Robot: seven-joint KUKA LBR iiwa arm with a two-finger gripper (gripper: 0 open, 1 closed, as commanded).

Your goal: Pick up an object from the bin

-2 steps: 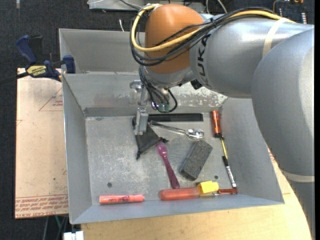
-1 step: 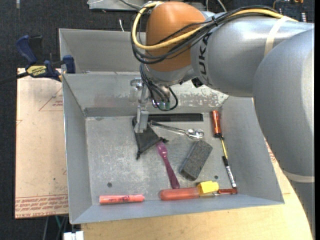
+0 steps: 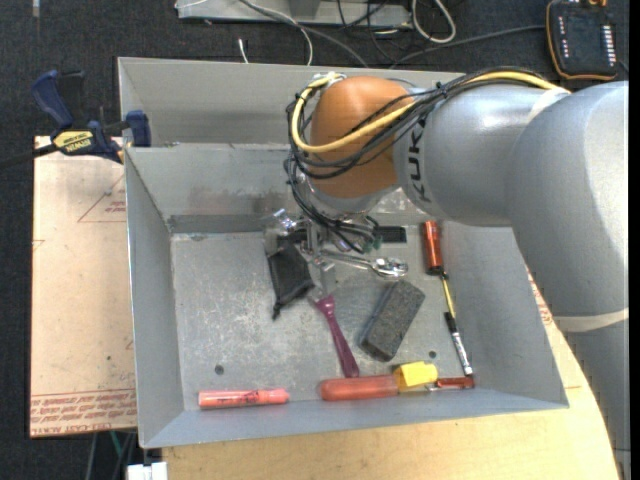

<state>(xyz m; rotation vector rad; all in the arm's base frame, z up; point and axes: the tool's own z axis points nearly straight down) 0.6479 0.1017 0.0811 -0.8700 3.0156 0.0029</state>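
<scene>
Camera view: shows the gripper (image 3: 292, 280) low inside the grey metal bin (image 3: 150, 298), just above the middle of the floor, under the arm's orange cover (image 3: 350, 138) and its yellow and black cables (image 3: 300, 118). Cannot tell whether open or closed, nor whether anything is gripped: dark against the floor and half hidden by the wrist above.

Nearest to it: a purple plastic stick (image 3: 338, 336), flat on the floor and slanted, upper end just beside the gripper, lower end toward the front wall.

Just right of the gripper: a silver spoon (image 3: 385, 265), bowl to the right.

Below the spoon, right of the stick and apart from both: a dark grey block (image 3: 392, 320), lying flat and tilted.

Farther right, by the sloping right wall: an orange-red marker (image 3: 432, 245), and below it a thin black pen (image 3: 455, 340) running toward the front.

Along the front wall: a pink marker (image 3: 243, 398) at the left, well apart from the gripper; a red-orange marker (image 3: 358, 389) near the stick's lower end; a small yellow block (image 3: 416, 375) at that marker's right end.
</scene>
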